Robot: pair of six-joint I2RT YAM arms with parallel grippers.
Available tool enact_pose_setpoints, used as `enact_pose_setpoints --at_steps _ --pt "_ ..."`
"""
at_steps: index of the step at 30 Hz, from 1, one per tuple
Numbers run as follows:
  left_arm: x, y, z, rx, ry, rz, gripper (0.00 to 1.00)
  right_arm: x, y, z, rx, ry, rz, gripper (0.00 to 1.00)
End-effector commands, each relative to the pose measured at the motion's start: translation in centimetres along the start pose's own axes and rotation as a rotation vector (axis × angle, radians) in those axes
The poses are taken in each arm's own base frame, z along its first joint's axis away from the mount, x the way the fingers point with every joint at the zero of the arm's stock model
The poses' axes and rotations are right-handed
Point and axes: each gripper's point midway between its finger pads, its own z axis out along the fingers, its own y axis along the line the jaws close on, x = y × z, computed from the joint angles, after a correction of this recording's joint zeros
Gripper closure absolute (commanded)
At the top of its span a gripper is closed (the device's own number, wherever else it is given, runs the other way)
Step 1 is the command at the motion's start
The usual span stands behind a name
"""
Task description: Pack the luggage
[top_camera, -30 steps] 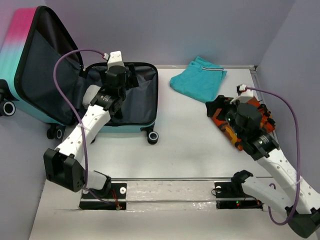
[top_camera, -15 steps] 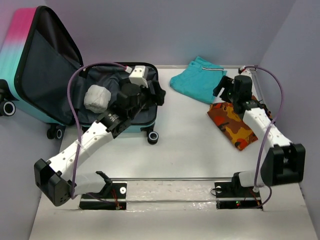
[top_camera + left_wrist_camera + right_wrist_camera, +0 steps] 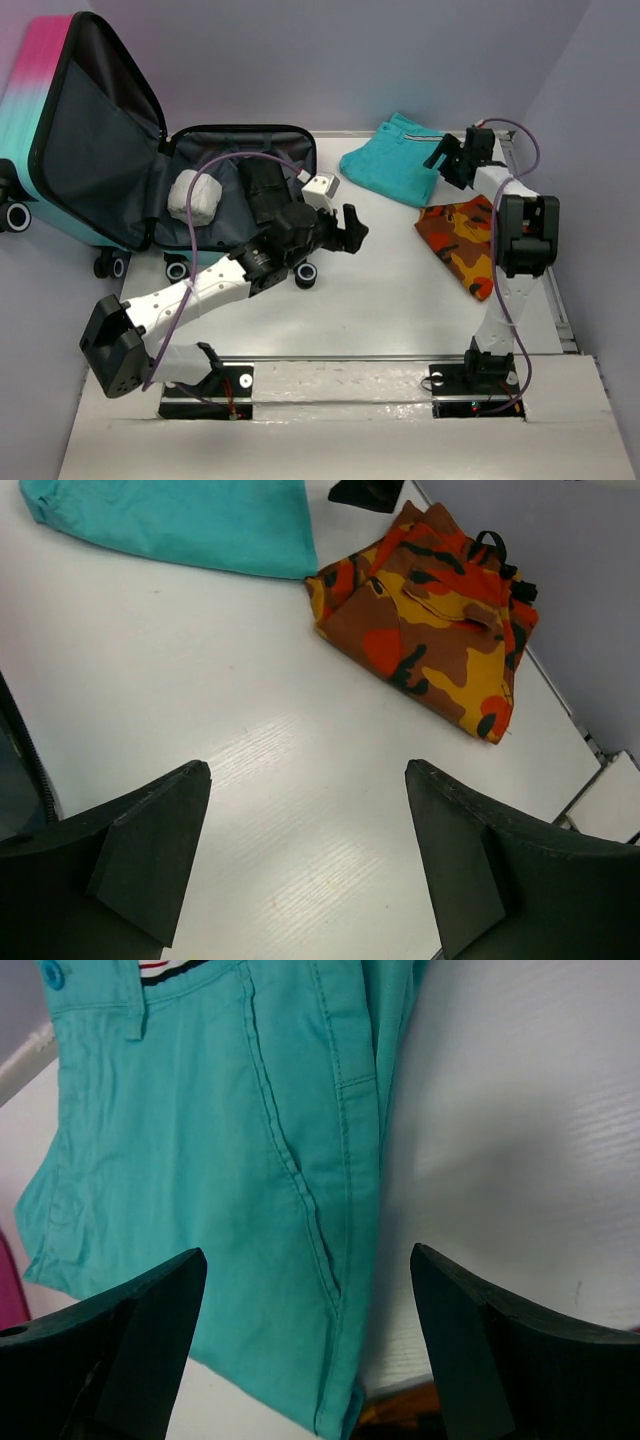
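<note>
From above, the luggage (image 3: 120, 150) sits in the upper left of the frame, open. Its pink-to-teal lid stands up at the far left, and the dark-lined lower half lies flat on the table (image 3: 390, 300). A pale rolled bundle (image 3: 195, 195) rests inside that lower half, near the hinge. The left arm stretches from the lower left towards the centre. The left fingers (image 3: 352, 226) are just right of the luggage's front corner wheel (image 3: 306, 275) and over bare table. In the upper right the right fingers (image 3: 446, 156) are at the right edge of the folded teal trousers (image 3: 385, 165). An orange camouflage garment (image 3: 462, 238) lies just below them (part of it runs behind the right arm).

In the left wrist view, the two dark fingers are spread wide at the bottom of the frame, released, with only white table between them. The teal trousers fill the upper left and the camouflage garment the upper right, their corners nearly meeting.

In the right wrist view, the fingers are likewise parted and grip nothing. The trousers' seamed cloth lies beneath and between them, and bare table fills the right half. Whether they touch the cloth I cannot tell
</note>
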Motion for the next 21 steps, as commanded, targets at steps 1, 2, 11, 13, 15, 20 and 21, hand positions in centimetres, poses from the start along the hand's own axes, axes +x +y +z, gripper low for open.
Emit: enact_pose_setpoints --at_steps 1,2,11,13,15,20,21 --pt "-1.1 -2.0 0.2 0.072 -0.067 -0.006 0.10 -1.3 1.2 1.7 -0.034 0.006 0.037 0.11" --pt "-0.8 -2.2 0.3 0.083 -0.057 -0.006 0.10 -0.5 0.4 2.4 -0.008 0.028 0.045 0.11" --pt "-0.7 -2.9 1.1 0.109 -0.056 0.006 0.10 5.2 -0.8 6.0 -0.008 0.209 0.107 0.21" --pt "-0.8 -2.9 1.4 0.109 -0.056 0.011 0.10 6.6 -0.3 6.4 -0.030 0.245 0.104 0.27" --pt "-1.2 -3.1 1.6 0.109 -0.065 0.014 0.11 7.5 0.5 6.6 -0.059 0.263 0.108 0.34" --pt "-1.3 -3.0 2.2 0.091 -0.054 0.036 0.11 6.5 1.1 5.4 -0.077 0.226 0.079 0.75" --pt "-1.4 -3.0 2.3 0.087 -0.056 0.041 0.11 6.2 0.9 5.0 -0.067 0.213 0.060 0.76"
